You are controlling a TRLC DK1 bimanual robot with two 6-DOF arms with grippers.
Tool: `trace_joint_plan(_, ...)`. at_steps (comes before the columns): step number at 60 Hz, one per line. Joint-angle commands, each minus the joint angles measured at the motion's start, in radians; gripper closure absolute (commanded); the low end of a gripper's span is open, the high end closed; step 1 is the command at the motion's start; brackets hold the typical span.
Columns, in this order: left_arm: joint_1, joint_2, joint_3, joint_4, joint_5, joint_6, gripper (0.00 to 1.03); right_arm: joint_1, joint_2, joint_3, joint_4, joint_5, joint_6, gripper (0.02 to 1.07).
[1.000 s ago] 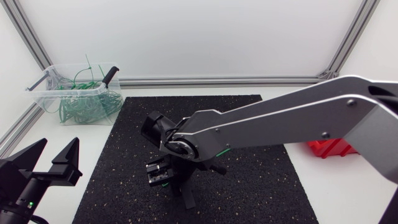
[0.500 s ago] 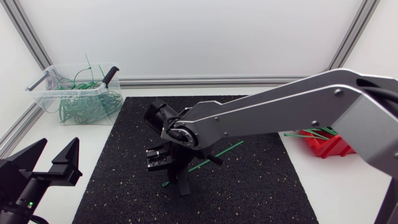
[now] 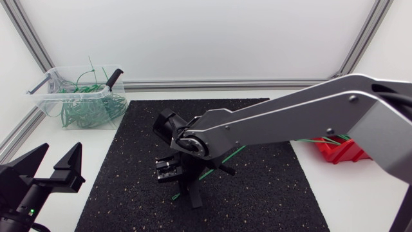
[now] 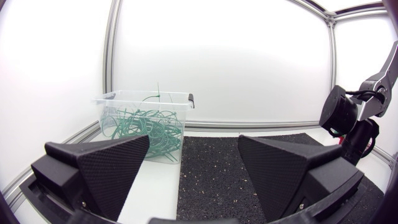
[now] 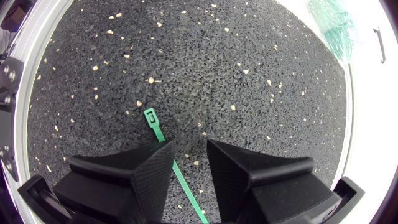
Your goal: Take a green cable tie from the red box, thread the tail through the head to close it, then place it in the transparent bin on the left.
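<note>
One green cable tie (image 5: 157, 129) flat on the mat (image 5: 217, 74) under the narrowly parted right gripper (image 5: 189, 149), likely staged for threading; left gripper (image 4: 193, 143) wide open, idle.

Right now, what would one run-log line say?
right gripper: open, above green cable tie lying straight on black mat | left gripper: open, empty

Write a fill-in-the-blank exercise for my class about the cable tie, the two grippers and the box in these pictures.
1. The loose cable tie lies on the black ____.
2. The right gripper above it is ____, not shut.
3. The left gripper holds ____.
4. The box at the table's right is ____.
Missing words: mat; open; nothing; red.
</note>
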Motion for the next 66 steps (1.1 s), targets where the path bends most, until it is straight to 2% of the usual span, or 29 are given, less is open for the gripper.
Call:
trace_joint_plan(1,-0.001,-0.006,-0.039,-0.022,-0.004,-0.018,0.04,0.007,-0.025,-0.038,-0.028,-0.003,-0.013,0.65)
trace_joint_plan(17,-0.005,-0.006,-0.039,-0.022,-0.004,-0.018,0.04,0.01,-0.067,-0.035,-0.034,-0.006,-0.019,0.65)
trace_joint_plan(32,-0.003,-0.006,-0.039,-0.022,-0.004,-0.018,0.04,0.027,-0.071,-0.02,-0.126,-0.051,-0.074,0.65)
trace_joint_plan(42,-0.005,-0.006,-0.039,-0.022,-0.004,-0.018,0.04,0.035,-0.028,-0.005,-0.132,-0.057,-0.084,0.66)
trace_joint_plan(47,-0.005,-0.006,-0.039,-0.022,-0.004,-0.018,0.04,0.03,-0.009,0.012,-0.134,-0.059,-0.096,0.76)
trace_joint_plan(66,-0.006,-0.006,-0.039,-0.022,-0.004,-0.018,0.04,-0.002,0.037,0.048,-0.174,-0.06,-0.12,0.77)
